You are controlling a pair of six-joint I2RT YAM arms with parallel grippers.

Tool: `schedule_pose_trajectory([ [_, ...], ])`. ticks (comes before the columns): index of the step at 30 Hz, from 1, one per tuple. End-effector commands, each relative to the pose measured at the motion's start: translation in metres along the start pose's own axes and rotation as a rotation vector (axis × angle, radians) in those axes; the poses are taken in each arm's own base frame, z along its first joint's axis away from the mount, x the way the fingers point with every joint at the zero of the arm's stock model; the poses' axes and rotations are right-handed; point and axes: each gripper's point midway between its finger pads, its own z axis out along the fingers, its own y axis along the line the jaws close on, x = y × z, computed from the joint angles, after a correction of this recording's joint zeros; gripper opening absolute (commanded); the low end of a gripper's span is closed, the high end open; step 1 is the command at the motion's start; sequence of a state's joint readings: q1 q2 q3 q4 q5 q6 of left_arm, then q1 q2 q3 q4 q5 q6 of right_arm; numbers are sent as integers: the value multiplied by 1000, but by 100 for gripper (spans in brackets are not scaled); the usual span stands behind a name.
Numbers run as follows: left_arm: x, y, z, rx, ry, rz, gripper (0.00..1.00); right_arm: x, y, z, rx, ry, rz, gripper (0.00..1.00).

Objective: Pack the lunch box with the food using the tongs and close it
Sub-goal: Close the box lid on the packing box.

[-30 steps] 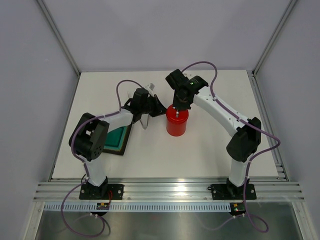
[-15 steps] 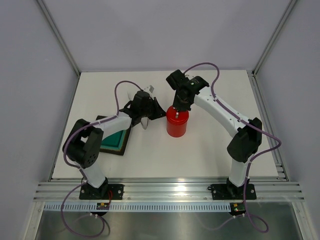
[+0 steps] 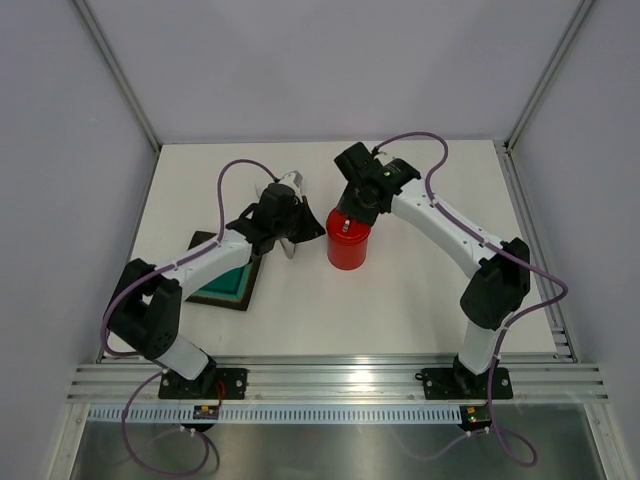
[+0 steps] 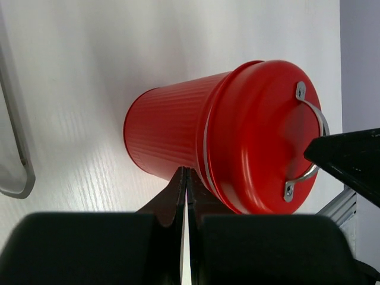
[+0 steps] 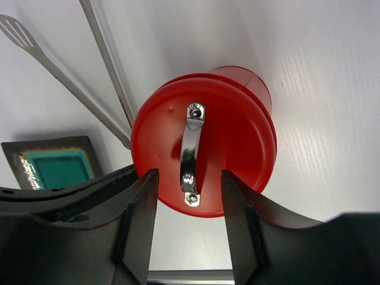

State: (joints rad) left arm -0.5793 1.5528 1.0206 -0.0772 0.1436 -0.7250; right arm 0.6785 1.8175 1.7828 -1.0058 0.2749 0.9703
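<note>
White tabletop [image 5: 314, 89] is seen beneath the red lunch box [image 3: 348, 250], directly under the right gripper [image 5: 189, 178], whose parted, empty jaws straddle the lid handle [image 5: 191, 136], which could be snagged on lifting; the tongs [image 5: 105, 59] lie on the table, and the closed left gripper [image 4: 185, 173] is empty.

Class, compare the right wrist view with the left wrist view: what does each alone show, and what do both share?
Only right wrist: the slotted tip of the tongs, the tray, and the right gripper open astride the handle. Only left wrist: the ribbed side of the lunch box. Both: the lunch box with its lid on, the handle, the table.
</note>
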Motion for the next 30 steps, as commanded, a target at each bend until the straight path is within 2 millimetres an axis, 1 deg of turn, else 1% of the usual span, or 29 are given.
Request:
schedule_pose_trajectory([
  [1, -18, -8, -19, -4, -71, 65, 0, -19, 16, -32, -110, -75, 33, 55],
  [2, -24, -11, -23, -4, -88, 84, 0, -25, 16, -44, -132, -95, 24, 61],
  [4, -28, -12, -28, -15, -93, 99, 0, -32, 13, -55, -141, -132, 11, 65],
  [5, -34, -17, -34, -8, -110, 118, 0, -39, 12, -68, -163, -162, 17, 72],
  [6, -41, -23, -38, 3, -126, 126, 0, -41, 8, -70, -162, -178, 3, 84],
  [8, -51, -28, -45, 1, -152, 135, 0, -45, 2, -76, -167, -218, -8, 87],
  [9, -58, -36, -49, 14, -167, 141, 0, -46, -1, -75, -154, -229, -27, 85],
  [10, -61, -39, -50, 20, -170, 144, 0, -48, -3, -74, -145, -238, -43, 83],
  [11, -61, -45, -50, 41, -163, 150, 0, -46, -5, -69, -131, -231, -61, 78],
  [12, -62, -47, -47, 49, -155, 153, 0, -46, -4, -68, -127, -230, -83, 71],
  [13, -69, -57, -48, 72, -160, 159, 1, -43, -3, -64, -126, -212, -96, 50],
  [14, -70, -62, -47, 85, -150, 159, 1, -41, -3, -60, -112, -202, -106, 36],
  [15, -69, -63, -40, 86, -130, 156, 1, -38, -4, -53, -82, -180, -114, 21],
  [16, -76, -69, -41, 94, -135, 156, 0, -37, -4, -51, -72, -173, -118, 5],
  [17, -77, -71, -39, 94, -129, 160, 0, -36, -5, -48, -63, -166, -122, 0],
  [18, -77, -74, -38, 101, -118, 163, 0, -35, -6, -44, -54, -164, -130, 0],
  [19, -71, -69, -30, 85, -85, 161, 0, -35, -6, -43, -49, -166, -129, 0],
  [20, -76, -74, -30, 90, -82, 169, 0, -35, -6, -41, -48, -165, -131, 0],
  [25, -68, -75, -16, 101, -22, 168, 0, -36, -5, -33, -48, -141, -138, 0],
  [28, -61, -69, -7, 93, 7, 161, 0, -29, -5, -24, -43, -112, -142, 0],
  [30, -50, -59, 4, 72, 40, 153, 0, -19, -9, -10, -29, -80, -137, 0],
])
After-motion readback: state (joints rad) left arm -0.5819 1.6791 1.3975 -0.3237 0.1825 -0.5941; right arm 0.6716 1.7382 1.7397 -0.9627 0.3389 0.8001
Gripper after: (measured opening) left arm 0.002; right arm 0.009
